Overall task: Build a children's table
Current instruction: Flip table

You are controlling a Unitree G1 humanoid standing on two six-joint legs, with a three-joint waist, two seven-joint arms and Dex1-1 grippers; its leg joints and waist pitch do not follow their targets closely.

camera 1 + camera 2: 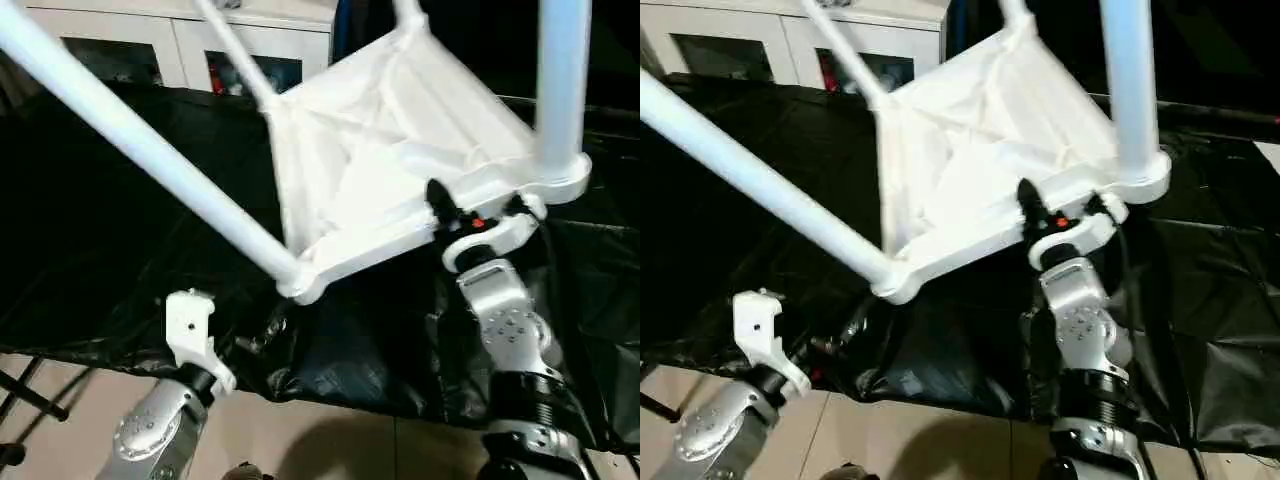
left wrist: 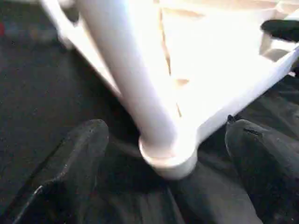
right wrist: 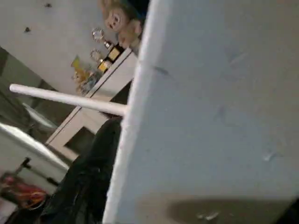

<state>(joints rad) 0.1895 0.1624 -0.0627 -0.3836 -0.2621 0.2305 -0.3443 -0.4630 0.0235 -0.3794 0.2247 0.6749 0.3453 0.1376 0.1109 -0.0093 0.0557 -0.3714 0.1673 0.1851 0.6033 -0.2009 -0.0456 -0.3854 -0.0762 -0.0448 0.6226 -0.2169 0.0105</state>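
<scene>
my right gripper pinches the near edge of the upturned children's table, tilted above the black sheet. my left gripper hangs spread short of the corner leg. i'd steady before lowering.

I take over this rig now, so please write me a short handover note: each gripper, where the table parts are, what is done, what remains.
Left gripper: open, holding nothing, low before the near corner socket.
Right gripper: closed on the near edge of the small white plastic table top, holding it tilted, ribbed underside up, over the black sheet.
Done: four white tubular legs stand in the corner sockets.
Left: probably check the legs are seated, then turn the table onto them.
</scene>
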